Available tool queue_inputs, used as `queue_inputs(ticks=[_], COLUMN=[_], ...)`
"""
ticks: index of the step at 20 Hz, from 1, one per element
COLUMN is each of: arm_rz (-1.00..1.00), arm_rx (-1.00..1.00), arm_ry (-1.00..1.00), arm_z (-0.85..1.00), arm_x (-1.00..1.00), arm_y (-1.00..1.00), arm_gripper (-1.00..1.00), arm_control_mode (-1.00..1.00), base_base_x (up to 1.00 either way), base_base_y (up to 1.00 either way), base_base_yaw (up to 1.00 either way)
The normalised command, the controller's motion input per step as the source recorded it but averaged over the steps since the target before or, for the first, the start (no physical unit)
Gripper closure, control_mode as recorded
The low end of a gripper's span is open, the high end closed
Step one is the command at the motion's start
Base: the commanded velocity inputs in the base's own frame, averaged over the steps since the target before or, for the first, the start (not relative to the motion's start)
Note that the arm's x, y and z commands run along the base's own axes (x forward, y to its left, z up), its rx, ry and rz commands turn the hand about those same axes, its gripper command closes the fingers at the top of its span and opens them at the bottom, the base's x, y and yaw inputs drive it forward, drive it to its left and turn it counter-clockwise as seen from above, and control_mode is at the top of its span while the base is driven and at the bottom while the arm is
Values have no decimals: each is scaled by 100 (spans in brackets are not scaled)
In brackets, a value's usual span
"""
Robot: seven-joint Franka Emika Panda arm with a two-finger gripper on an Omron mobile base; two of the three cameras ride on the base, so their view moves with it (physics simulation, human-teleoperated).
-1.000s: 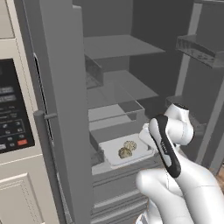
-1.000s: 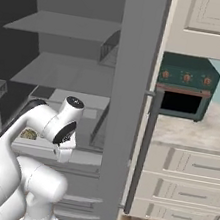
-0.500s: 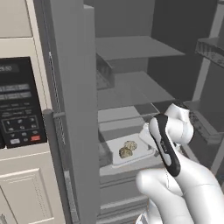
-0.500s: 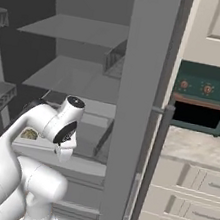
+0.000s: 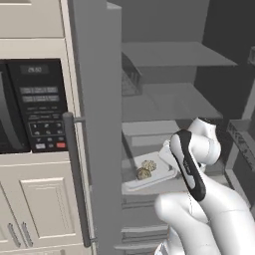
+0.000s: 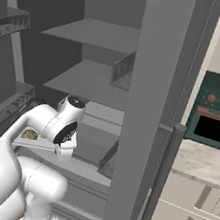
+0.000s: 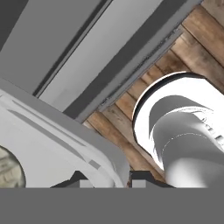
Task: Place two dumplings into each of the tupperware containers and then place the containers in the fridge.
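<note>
The tool (image 7: 107, 178) is mostly hidden: in both base views the white wrist covers it, and in the hand view just its two dark tips peek above the bottom edge. They sit close together with the rim of the container (image 7: 65, 144) between them, so the tool looks clamped on that rim, though the contact itself is cut off.

The container (image 5: 149, 174) is a shallow light-grey tray with rounded corners and a raised lip. It reaches away from the tool into the open fridge (image 5: 169, 94), above a lower shelf; whether it rests on the shelf or hangs clear I cannot tell. In the right base view just a thin slice of the container (image 6: 33, 142) shows beside the arm.

Two dumplings (image 5: 146, 170) lie in it, lumpy and beige, touching each other, around the middle of the tray. In the hand view just a mottled sliver of a dumpling (image 7: 9, 168) shows at the left edge; in the right base view a dumpling (image 6: 29, 133) is partly blocked by the arm.

The fridge is flat grey with plain shelves above the tool and a door (image 5: 97, 124) standing open, its bar handle (image 5: 77, 179) round and dark grey. Under the tool, the hand view shows brown wooden floor planks (image 7: 192, 48).
</note>
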Motion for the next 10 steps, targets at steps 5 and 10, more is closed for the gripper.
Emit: queue_inputs(ticks=[5, 10], arm_rz=[0, 0], arm_rx=[0, 0], arm_ry=[0, 0], arm_z=[0, 0], arm_x=[0, 0], arm_y=[0, 0], arm_gripper=[100, 100], arm_control_mode=[100, 100], base_base_x=[50, 30], base_base_y=[-5, -27], base_base_yaw=[26, 16])
